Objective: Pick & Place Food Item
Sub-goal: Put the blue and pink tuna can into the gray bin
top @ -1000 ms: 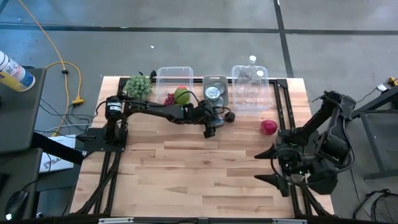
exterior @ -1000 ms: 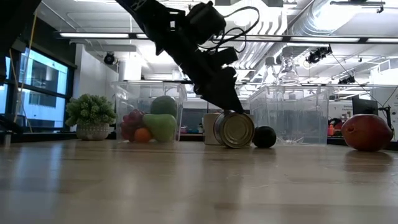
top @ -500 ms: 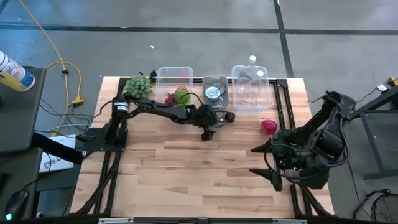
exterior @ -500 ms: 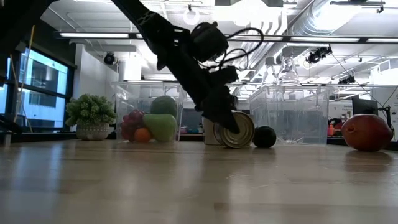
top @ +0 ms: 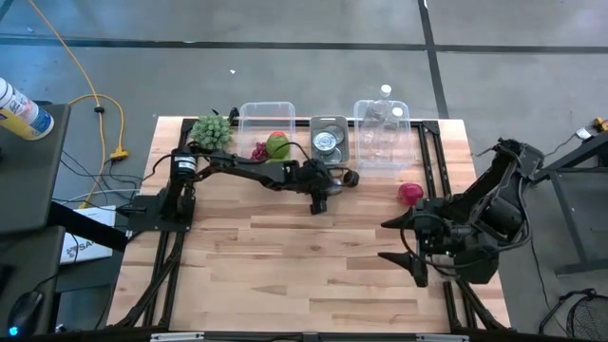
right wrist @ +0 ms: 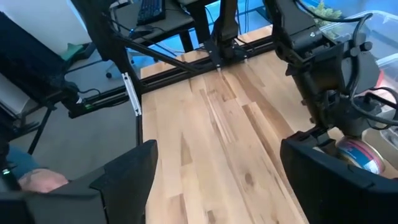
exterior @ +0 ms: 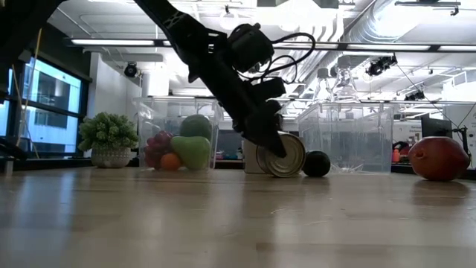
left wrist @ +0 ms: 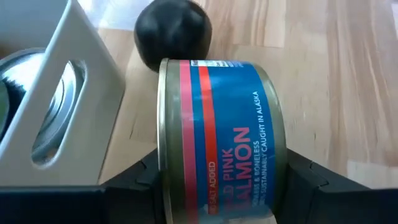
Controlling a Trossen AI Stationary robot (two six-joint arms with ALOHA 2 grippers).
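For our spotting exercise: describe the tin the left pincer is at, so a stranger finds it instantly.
Look along the table's far edge, just before the grey tray. The salmon tin lies on its side between the left pincer's fingers, blue with red stripes, beside a small black ball.

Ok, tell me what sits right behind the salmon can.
Behind the salmon can, a dark round fruit rests on the table. The can's rim hides its near edge, so contact cannot be judged.

Bright, even overhead light, soft shadows
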